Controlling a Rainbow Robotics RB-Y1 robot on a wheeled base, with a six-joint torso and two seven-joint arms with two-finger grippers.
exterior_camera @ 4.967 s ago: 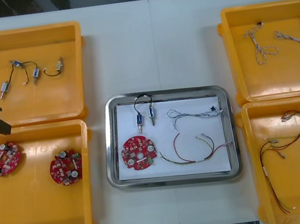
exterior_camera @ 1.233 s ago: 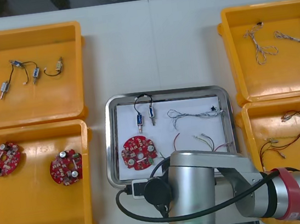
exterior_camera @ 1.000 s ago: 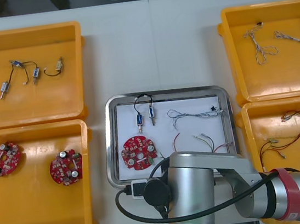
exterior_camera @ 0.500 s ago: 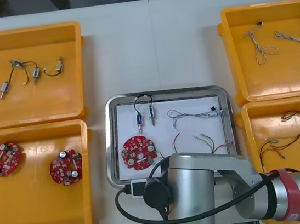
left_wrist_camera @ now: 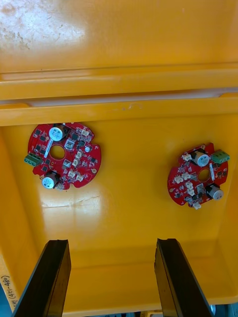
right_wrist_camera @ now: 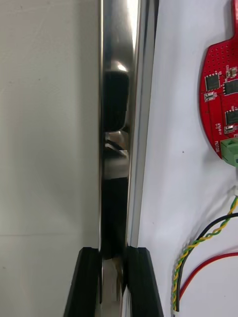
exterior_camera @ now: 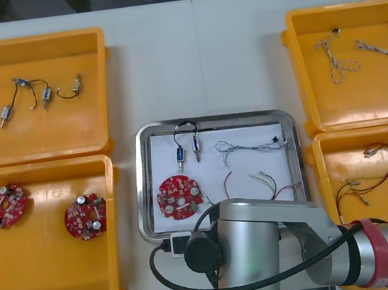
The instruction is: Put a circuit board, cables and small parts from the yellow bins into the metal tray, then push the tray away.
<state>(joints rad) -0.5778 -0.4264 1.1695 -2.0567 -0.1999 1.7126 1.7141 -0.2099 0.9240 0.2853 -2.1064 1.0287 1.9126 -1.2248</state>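
Metal is what the right gripper (right_wrist_camera: pixel 115 280) has hold of: its black fingers (right_wrist_camera: pixel 89 282) are closed on the near rim of the metal tray (right_wrist_camera: pixel 116 124). From above, the right arm (exterior_camera: pixel 265 250) hides that grip, but the tray's white inside shows a circuit board (exterior_camera: pixel 179 197), a blue and white cable (exterior_camera: pixel 252 149), a red and yellow cable (exterior_camera: pixel 253 184) and small metal parts (exterior_camera: pixel 187 147). White lettering on that board's edge reads MOTOR. The left gripper (left_wrist_camera: pixel 111 247) hangs wide open, holding nothing, over the near-left yellow bin (left_wrist_camera: pixel 119 218) and its two boards (left_wrist_camera: pixel 64 156). A handwritten note (left_wrist_camera: pixel 7 297) in brackets marks that bin's rim; its last number looks like 480. The tray sits mid-way across the light table (exterior_camera: pixel 197 59).
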